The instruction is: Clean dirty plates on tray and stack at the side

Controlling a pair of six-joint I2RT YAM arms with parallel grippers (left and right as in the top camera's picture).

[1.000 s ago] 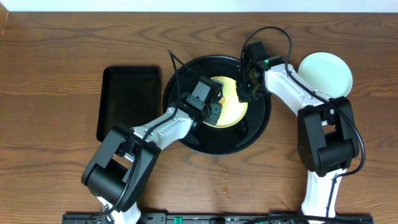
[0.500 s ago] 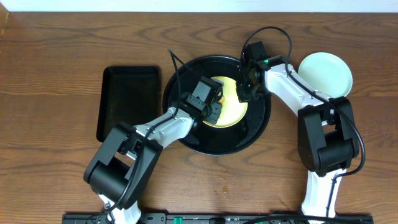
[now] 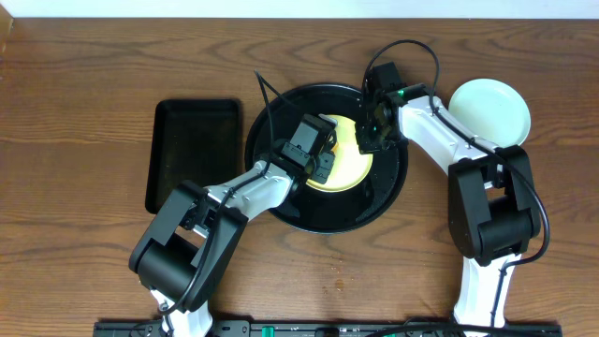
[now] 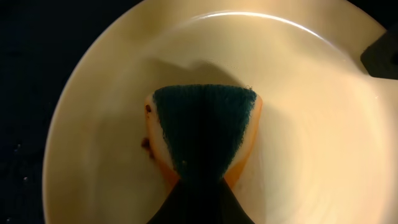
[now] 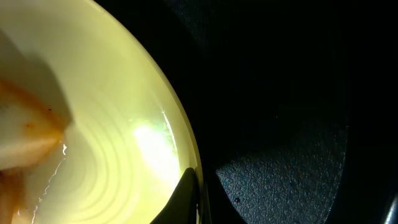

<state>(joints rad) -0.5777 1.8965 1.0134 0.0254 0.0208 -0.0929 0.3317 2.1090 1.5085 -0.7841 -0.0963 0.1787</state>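
The pale yellow plate (image 3: 352, 165) lies in the round black tray (image 3: 285, 208). My left gripper (image 3: 322, 161) is shut on a sponge and presses it onto the plate. In the left wrist view the sponge (image 4: 204, 130) has a dark green scouring face and an orange-yellow body, held by the left gripper (image 4: 200, 202), with brown smears (image 4: 147, 143) at its left edge. My right gripper (image 3: 369, 140) is shut on the plate's right rim, seen in the right wrist view (image 5: 194, 198). A mint-green plate (image 3: 489, 110) sits on the table at the right; I cannot tell whether it is a stack.
A rectangular black tray (image 3: 192, 154) lies left of the round tray. The round tray's black floor (image 5: 280, 93) shows beside the plate rim. Both arms reach over the round tray from the front.
The left arm has shifted slightly with the sponge still on the yellow plate. The right gripper has kept its hold on the rim.
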